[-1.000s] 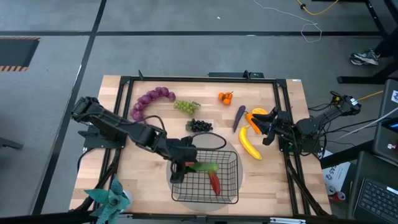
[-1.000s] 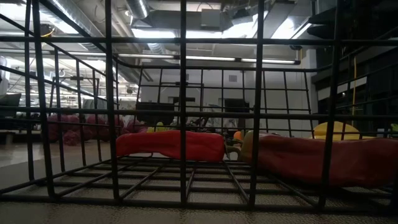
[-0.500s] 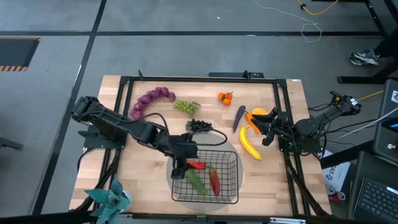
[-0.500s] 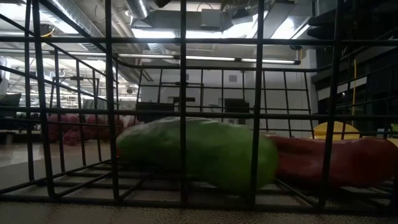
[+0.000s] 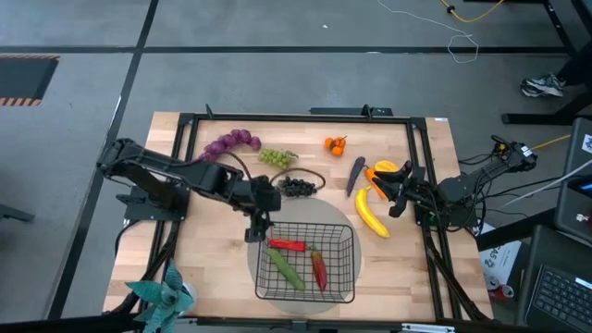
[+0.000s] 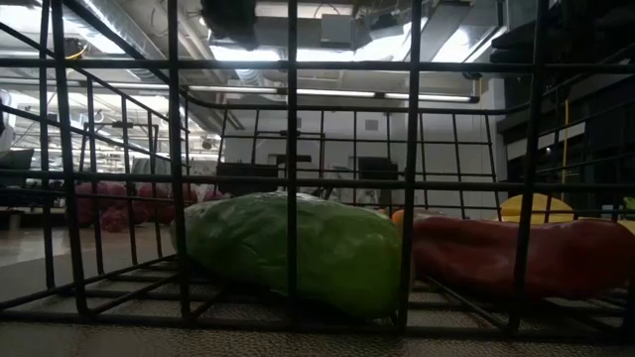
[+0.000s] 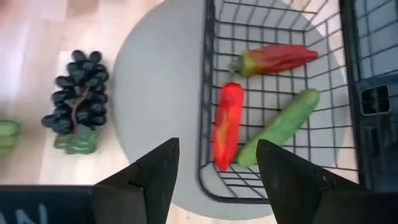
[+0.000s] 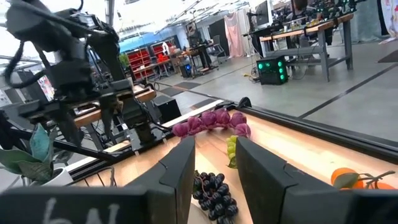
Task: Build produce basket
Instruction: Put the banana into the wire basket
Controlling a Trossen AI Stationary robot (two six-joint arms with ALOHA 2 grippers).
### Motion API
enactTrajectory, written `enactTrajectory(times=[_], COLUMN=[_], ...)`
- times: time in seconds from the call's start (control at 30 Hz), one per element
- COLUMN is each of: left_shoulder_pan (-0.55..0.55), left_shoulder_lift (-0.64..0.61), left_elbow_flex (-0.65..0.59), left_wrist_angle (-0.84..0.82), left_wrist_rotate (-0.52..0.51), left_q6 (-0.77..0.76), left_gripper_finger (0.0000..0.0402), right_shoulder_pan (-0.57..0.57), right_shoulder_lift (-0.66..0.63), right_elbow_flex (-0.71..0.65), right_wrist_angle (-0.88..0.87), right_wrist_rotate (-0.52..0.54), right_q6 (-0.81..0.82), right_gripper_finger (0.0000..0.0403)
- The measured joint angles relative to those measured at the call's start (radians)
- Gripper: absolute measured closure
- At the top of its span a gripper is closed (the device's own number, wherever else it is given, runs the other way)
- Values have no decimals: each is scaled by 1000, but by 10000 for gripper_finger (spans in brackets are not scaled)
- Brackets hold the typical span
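Observation:
The black wire basket [image 5: 344, 294] stands on a round grey mat [image 7: 155, 93] near the table's front edge. On its floor lie a green cucumber [image 5: 287, 270] and two red chilies [image 5: 287, 245] [image 5: 319, 269]; the low view shows the cucumber [image 6: 298, 248] resting on its side beside a chili [image 6: 516, 253]. My left gripper [image 5: 255, 228] hovers open and empty just outside the basket's far left corner. My right gripper [image 5: 398, 196] waits open at the right, by the banana [image 5: 371, 214]. Dark grapes [image 5: 298, 186] lie on the wood behind the basket.
Loose on the far half of the table lie purple onions [image 5: 227, 145], green grapes [image 5: 277, 157], tangerines [image 5: 336, 144], an eggplant [image 5: 356, 174] and an orange pepper [image 5: 384, 170]. A teal leafy plant [image 5: 165, 298] stands at the front left corner. A black frame rims the table.
My left gripper has let go of the cucumber over the basket. The cucumber has fallen and now lies on the basket floor beside the chilies. The gripper has then drawn back out of the basket, toward the table's left and far edges.

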Motion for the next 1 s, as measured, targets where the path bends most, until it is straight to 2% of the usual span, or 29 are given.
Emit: enactTrajectory(times=[0.27, 0.43, 0.53, 0.63, 0.73, 0.83, 0.93, 1.0], left_shoulder_pan=[31, 14, 14, 18, 22, 22, 22, 22], left_shoulder_lift=[-230, -416, -519, -603, -669, -716, -735, -738], left_elbow_flex=[-283, -473, -557, -632, -712, -787, -838, -861], left_wrist_angle=[121, 223, 295, 368, 440, 510, 596, 640], left_wrist_rotate=[-24, -71, -75, -87, -124, -160, -165, -167], left_q6=[-88, -72, -52, -51, -52, -59, -88, -111], left_gripper_finger=[192, 192, 191, 191, 191, 191, 191, 191], right_shoulder_pan=[0, 0, 1, 0, 0, 0, 1, 0], right_shoulder_lift=[-2, 6, 31, 80, 150, 235, 325, 381], right_elbow_flex=[2, 79, 187, 319, 449, 555, 613, 621], right_wrist_angle=[2, -8, -122, -324, -572, -858, -1120, -1226], right_wrist_rotate=[-2, -111, -132, -126, -125, -167, -278, -372], right_q6=[25, 20, 6, 54, 218, 474, 760, 909], right_gripper_finger=[283, 283, 283, 283, 283, 283, 283, 283])
